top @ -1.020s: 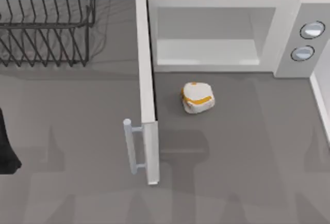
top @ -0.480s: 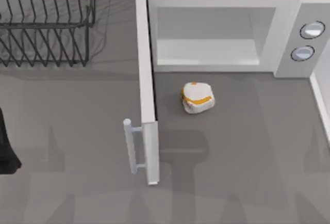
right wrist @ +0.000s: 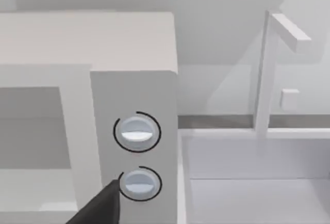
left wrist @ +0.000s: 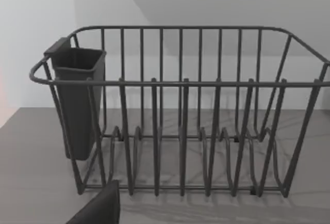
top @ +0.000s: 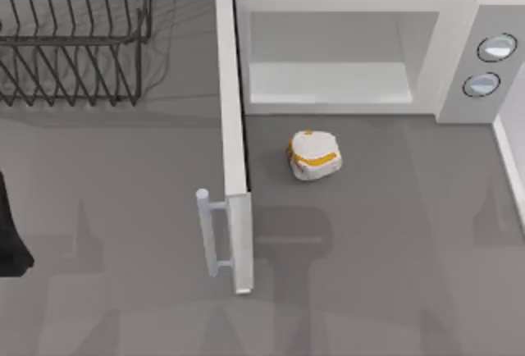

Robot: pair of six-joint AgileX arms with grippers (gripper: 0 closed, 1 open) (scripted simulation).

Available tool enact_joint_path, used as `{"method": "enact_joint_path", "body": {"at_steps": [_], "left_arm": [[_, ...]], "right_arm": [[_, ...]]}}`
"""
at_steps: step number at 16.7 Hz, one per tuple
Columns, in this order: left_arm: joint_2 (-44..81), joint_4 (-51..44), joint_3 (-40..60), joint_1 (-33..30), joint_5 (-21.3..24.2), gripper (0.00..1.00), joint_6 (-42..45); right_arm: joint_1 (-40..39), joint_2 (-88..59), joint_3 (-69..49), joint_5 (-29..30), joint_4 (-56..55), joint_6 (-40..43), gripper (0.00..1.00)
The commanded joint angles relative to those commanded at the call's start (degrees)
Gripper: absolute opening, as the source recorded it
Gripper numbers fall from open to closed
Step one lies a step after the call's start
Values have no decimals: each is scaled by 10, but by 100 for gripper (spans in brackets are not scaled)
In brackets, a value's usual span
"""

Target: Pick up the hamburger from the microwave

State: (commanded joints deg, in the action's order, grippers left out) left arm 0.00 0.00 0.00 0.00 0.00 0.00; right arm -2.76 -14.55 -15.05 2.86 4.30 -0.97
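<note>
The hamburger (top: 313, 156), off-white with an orange band, lies on the grey table just in front of the microwave (top: 459, 52), outside its cavity. The cavity stands bare, and the door (top: 234, 126) is swung wide open toward the front, its bar handle (top: 207, 231) on the left side. A dark piece of my left arm (top: 10, 237) sits at the table's far left edge. A dark part of my left gripper (left wrist: 98, 208) faces the wire rack. A dark part of my right gripper (right wrist: 98, 206) faces the microwave's two knobs (right wrist: 136, 132).
A dark wire rack (top: 74, 36) stands at the back left, with a dark cup (left wrist: 77, 100) hung on one end. A white basin with a raised rim (right wrist: 258, 172) adjoins the microwave at the table's right edge (top: 513, 159). The open door splits the table's front.
The faint shadows on the right of the table have shifted a little. The hamburger, the door and the left arm have not moved.
</note>
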Motion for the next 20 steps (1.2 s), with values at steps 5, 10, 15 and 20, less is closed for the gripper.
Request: {"method": "enact_joint_path", "body": {"at_steps": [5, 10, 15, 20], "left_arm": [[0, 0, 0, 0, 0, 100, 0], [0, 0, 0, 0, 0, 100, 0], [0, 0, 0, 0, 0, 100, 0], [0, 0, 0, 0, 0, 100, 0]], "right_arm": [[-47, -248, -269, 48, 71, -17, 100], [-109, -573, -636, 110, 159, -41, 100], [-180, -940, -1063, 180, 255, -69, 100], [-254, -1319, -1507, 251, 348, -100, 100]]}}
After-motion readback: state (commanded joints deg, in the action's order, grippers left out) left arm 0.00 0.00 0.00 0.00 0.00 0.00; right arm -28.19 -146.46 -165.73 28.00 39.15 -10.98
